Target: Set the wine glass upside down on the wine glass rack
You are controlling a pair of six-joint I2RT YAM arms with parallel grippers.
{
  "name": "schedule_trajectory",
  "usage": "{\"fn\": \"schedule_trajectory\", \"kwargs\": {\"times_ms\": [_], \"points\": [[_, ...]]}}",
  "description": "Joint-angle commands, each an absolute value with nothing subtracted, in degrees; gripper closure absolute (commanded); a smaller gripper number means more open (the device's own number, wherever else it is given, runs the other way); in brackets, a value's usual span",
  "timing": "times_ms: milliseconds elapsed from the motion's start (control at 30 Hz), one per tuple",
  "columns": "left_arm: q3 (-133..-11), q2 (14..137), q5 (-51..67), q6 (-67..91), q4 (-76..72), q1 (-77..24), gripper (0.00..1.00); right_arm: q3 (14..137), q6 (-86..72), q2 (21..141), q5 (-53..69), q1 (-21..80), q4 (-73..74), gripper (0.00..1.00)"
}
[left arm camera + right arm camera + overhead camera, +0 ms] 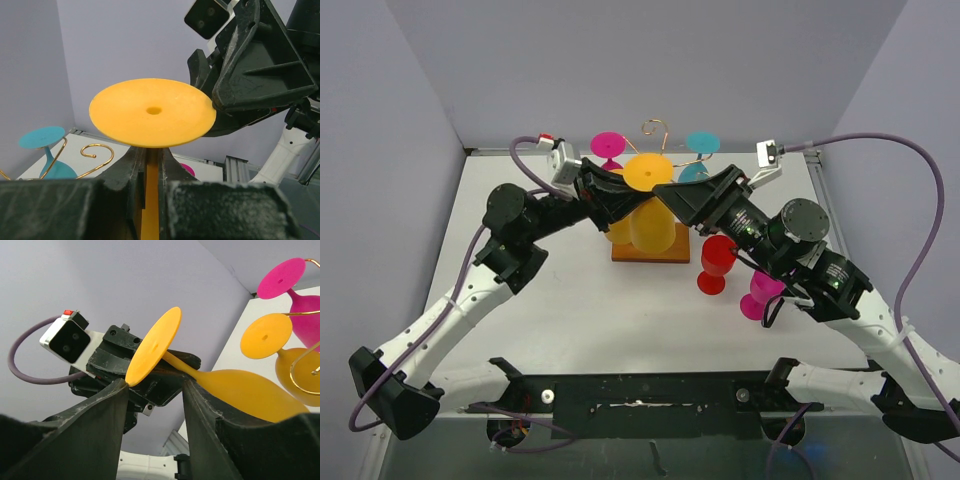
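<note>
A yellow wine glass [651, 226] hangs upside down over the rack's wooden base [620, 252], its round foot [152, 119] on top. My left gripper [150, 156] is shut on its stem [149, 195], just under the foot. My right gripper [152, 390] comes in from the other side with its jaws apart. One fingertip [118, 386] touches the foot's rim [131, 378], and the other finger [200, 395] lies beside the bowl [245, 390]. The wine glass rack [656, 128] is gold wire with curled arms [95, 150].
On the rack hang a pink glass [609, 146], a teal glass [700, 146] and another yellow glass [292, 371]. A red glass [716, 263] and a magenta glass [760, 294] stand on the table under my right arm. Grey walls close in the back and sides.
</note>
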State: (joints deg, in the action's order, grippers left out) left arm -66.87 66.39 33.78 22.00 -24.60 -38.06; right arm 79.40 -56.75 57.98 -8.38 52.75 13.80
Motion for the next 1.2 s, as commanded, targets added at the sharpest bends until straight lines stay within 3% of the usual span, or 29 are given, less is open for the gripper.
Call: {"fn": "schedule_trajectory", "kwargs": {"times_ms": [0, 533, 667, 767, 833, 1067, 1167], "points": [[-67.7, 64.7, 33.9, 20.3, -28.2, -38.2, 1.0, 82.3, -61.9, 57.5, -11.5, 51.9, 13.6, 0.57], [-66.0, 64.1, 38.2, 18.3, -29.0, -38.3, 1.0, 84.4, -62.8, 60.0, -11.2, 51.9, 14.8, 0.63], [-65.6, 63.7, 38.4, 17.8, -28.7, -38.3, 1.0, 85.0, -62.6, 60.4, -11.3, 51.9, 15.4, 0.76], [-65.2, 63.3, 38.2, 17.8, -28.7, -38.2, 1.0, 85.0, -63.0, 60.0, -12.1, 51.9, 16.4, 0.96], [-64.8, 63.2, 37.9, 18.2, -29.0, -38.2, 1.0, 85.7, -63.8, 60.2, -13.0, 51.7, 18.1, 1.0], [-62.6, 62.0, 37.0, 19.1, -29.8, -38.3, 0.79, 89.1, -68.2, 60.8, -14.0, 51.1, 24.5, 1.0], [-61.5, 61.3, 36.6, 19.7, -30.1, -38.3, 0.76, 89.9, -71.1, 60.3, -14.8, 50.9, 27.7, 1.0]]}}
